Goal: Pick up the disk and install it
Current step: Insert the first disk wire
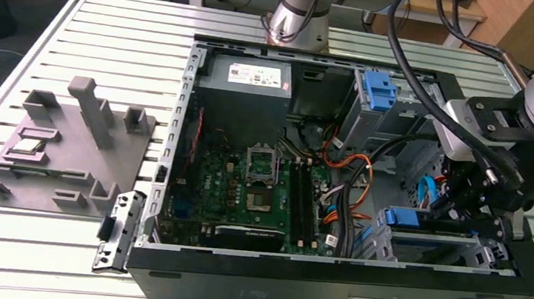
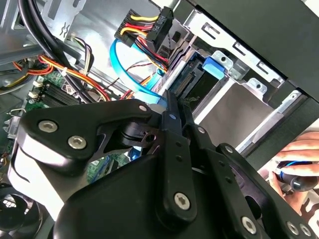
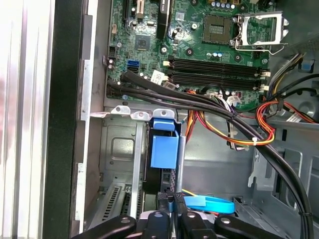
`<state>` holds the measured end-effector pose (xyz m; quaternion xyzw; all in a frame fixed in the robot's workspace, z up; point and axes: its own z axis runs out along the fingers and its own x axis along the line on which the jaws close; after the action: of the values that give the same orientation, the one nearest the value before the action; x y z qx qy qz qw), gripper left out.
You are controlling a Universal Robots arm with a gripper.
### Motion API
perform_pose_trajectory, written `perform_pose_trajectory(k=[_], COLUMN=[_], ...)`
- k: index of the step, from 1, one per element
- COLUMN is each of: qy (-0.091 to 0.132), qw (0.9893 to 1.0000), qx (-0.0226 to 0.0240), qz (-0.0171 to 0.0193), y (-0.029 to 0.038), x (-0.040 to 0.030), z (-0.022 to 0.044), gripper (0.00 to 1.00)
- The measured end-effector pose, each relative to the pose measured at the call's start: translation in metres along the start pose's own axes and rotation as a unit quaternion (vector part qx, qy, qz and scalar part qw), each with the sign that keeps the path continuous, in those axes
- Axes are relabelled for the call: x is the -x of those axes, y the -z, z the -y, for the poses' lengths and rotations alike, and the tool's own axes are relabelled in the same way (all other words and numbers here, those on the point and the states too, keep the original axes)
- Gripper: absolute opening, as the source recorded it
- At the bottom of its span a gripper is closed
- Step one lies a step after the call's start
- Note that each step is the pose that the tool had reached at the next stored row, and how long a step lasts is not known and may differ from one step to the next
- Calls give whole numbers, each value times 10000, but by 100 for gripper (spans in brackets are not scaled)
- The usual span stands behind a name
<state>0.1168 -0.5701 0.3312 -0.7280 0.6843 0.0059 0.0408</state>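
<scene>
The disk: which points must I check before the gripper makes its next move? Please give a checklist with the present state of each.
1. The disk stands edge-on in the drive cage slot: ok.
2. The disk is fully seated: cannot tell.
3. The gripper is in line with the disk: ok.
4. The blue flat cable is clear of the gripper: not ok, it lies right beside it.
5. A hand is away from the case: not ok, it is close beside it.
</scene>
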Motion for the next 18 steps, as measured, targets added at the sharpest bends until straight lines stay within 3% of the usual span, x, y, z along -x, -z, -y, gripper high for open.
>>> perform_pose_trajectory(k=[11,13,18], qy=[0,0,0], qw=[10000,10000,10000], qx=[-1,0,0], qz=[6,3,-1], y=[-13,-10,0], x=[0,0,0], z=[-1,-1,0], gripper=[16,24,24])
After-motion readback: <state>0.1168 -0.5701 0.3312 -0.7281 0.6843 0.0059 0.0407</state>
